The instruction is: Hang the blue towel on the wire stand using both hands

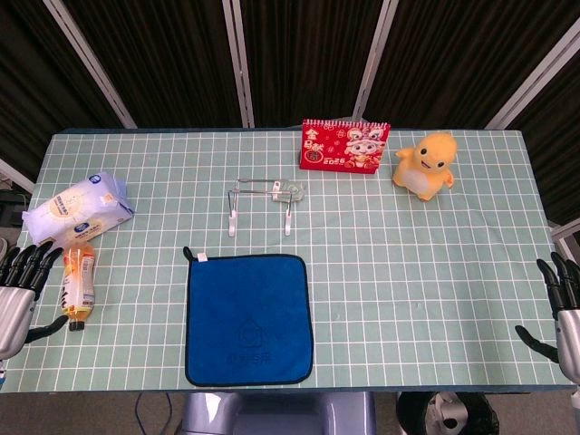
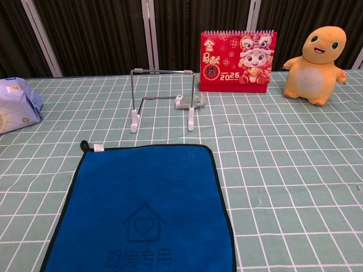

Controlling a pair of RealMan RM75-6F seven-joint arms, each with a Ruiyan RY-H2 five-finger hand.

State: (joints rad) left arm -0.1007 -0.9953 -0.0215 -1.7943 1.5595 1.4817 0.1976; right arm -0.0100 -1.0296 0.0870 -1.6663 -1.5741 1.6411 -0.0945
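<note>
The blue towel (image 1: 249,319) (image 2: 142,212) lies flat and square near the table's front edge, a small loop at its far left corner. Behind it stands the wire stand (image 1: 261,201) (image 2: 163,97), upright on white feet, nothing on its bar. My left hand (image 1: 18,288) hovers at the table's left front edge, fingers apart and holding nothing. My right hand (image 1: 564,313) sits at the right front edge, fingers also spread and empty. Both hands are far from the towel. The chest view shows neither hand.
A white tissue pack (image 1: 77,207) and an orange bottle (image 1: 78,283) lie at the left, close to my left hand. A red desk calendar (image 1: 344,145) and a yellow plush toy (image 1: 424,165) stand at the back right. The table (image 1: 435,272) has a green grid cover.
</note>
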